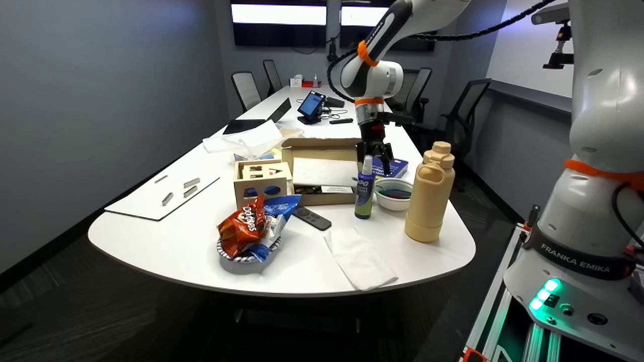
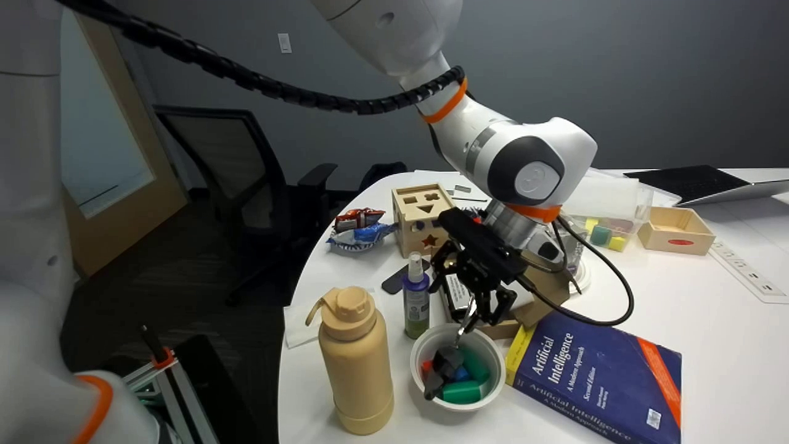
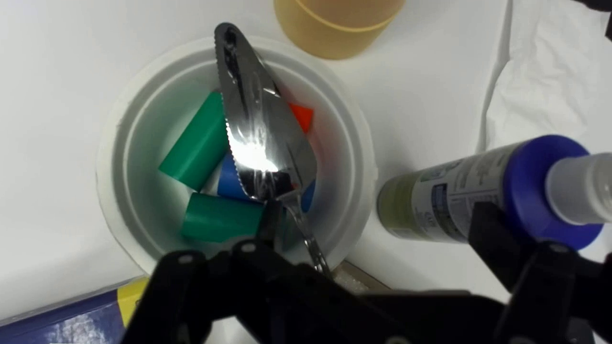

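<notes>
My gripper [image 3: 382, 227] is open, its black fingers wide apart with nothing between them; it hangs over the table in both exterior views [image 1: 375, 160] [image 2: 463, 303]. One finger is near the neck of a shiny serrated metal server [image 3: 260, 138]; I cannot tell whether they touch. The server [image 2: 445, 364] lies in a white bowl [image 3: 112, 172], its handle leaning over the rim. Under it are green blocks [image 3: 198, 143], a blue block [image 3: 232, 177] and a red piece [image 3: 302, 114]. The other finger overlaps a purple-capped spray bottle [image 3: 440, 196], upright beside the bowl [image 2: 496, 364].
A tan flask [image 2: 356, 364] stands close to the bowl. A blue book [image 2: 592, 370] lies on its other side. Behind are an open cardboard box [image 1: 327, 199], a wooden shape box [image 1: 256, 188], a remote [image 1: 312, 217], a snack basket [image 1: 246, 258] and a white cloth [image 1: 359, 259].
</notes>
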Motion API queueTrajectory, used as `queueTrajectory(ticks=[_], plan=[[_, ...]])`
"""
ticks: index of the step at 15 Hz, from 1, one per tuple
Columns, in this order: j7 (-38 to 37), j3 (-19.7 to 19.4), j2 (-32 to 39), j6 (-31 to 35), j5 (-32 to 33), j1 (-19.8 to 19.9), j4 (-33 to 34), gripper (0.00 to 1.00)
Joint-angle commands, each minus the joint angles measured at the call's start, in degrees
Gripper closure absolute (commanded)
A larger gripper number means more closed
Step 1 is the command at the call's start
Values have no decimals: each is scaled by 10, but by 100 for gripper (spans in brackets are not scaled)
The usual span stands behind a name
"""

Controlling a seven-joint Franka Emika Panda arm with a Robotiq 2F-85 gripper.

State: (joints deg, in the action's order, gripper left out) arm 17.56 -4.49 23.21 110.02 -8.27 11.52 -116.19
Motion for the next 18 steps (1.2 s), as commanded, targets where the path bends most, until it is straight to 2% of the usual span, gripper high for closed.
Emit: queueTrajectory(ticks=[1, 9, 18], plan=[[41, 12, 24, -40, -27, 16, 37, 0], [96, 32, 62, -59, -70, 27, 85, 0], [108, 44, 112, -79, -87, 38, 147, 0]])
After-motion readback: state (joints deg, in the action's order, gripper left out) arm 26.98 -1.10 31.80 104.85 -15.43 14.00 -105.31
